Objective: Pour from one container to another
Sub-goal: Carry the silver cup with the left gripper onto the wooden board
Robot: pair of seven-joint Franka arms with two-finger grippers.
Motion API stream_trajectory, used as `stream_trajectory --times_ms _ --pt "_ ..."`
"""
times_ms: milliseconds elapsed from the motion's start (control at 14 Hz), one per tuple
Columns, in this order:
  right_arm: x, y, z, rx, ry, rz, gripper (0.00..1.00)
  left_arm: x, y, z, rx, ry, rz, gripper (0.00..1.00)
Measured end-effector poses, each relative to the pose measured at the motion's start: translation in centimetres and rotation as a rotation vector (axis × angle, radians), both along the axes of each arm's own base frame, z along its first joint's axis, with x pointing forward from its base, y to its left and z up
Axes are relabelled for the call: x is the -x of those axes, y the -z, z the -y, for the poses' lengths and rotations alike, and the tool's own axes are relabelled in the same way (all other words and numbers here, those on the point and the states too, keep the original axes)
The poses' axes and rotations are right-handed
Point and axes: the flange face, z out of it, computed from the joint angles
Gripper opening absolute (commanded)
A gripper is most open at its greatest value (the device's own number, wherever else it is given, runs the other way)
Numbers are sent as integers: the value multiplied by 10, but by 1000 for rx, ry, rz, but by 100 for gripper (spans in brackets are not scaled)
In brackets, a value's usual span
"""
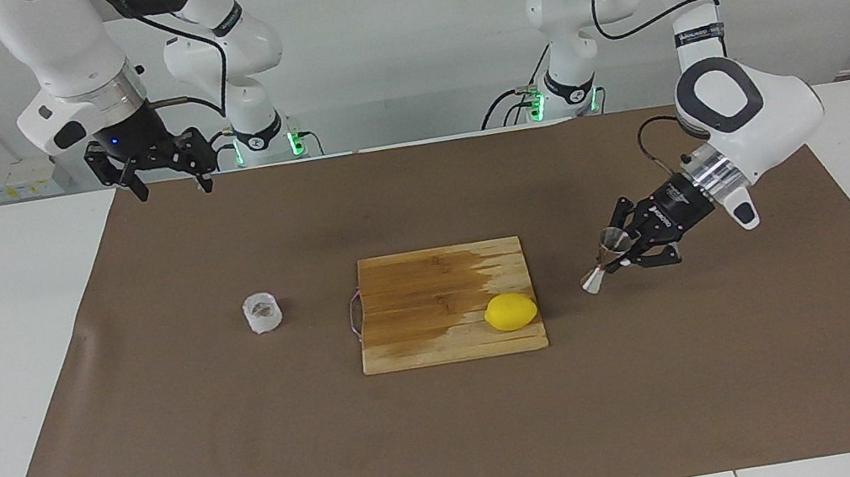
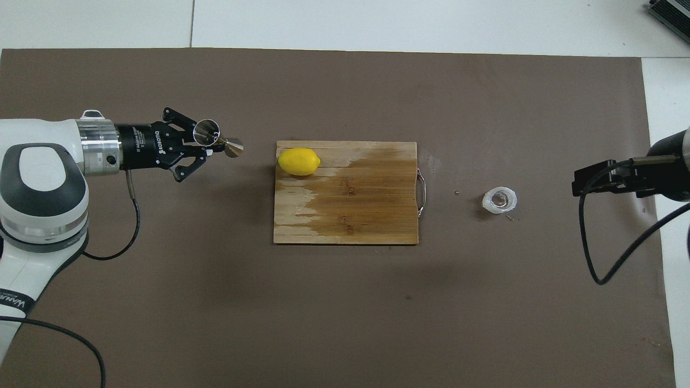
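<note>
Currently, in short: two robot arms at a table covered by a brown mat [image 1: 168, 450]; one carries a measuring jigger, the other waits.

Left gripper: the left gripper [image 1: 622, 252] is pinched on the steel jigger [image 1: 604, 257], held in the air over bare mat just beside the cutting board [image 1: 436, 305], toward the left arm's end of the table. The jigger is tilted, one cone pointing down toward the board.

Right gripper: the right gripper [image 1: 165, 186] hangs with fingers spread and empty, over the mat's side edge at the right arm's end of the table; this arm waits.

Plastic cup: the plastic cup [image 1: 263, 313] stands upright on the mat, beside the board's handle end, toward the right arm's end of the table. Something brownish lies inside. It is well apart from the jigger.

Lemon: a lemon [image 1: 511, 311] lies on the board's corner closest to the jigger.

Step in hand: likely bringing the jigger toward the cup. It would be best set upright, wide mouth up, so it can receive a pour.

How to do it well: pass above the lemon and board rather than through them; level the jigger before releasing.

Open room: bare mat lies all around the cup, and a wide clear stretch of mat on the side away from the robots.
</note>
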Motion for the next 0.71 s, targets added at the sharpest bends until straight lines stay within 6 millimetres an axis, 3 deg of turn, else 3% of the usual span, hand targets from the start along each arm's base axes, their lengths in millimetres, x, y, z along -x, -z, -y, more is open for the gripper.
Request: stream_trajectory --times_ms 427,712 --pt "0 0 0 0 0 0 100 21 -4 106 14 24 -8 0" --pt "0 0 0 0 0 0 100 30 -7 151 40 -25 -30 0"
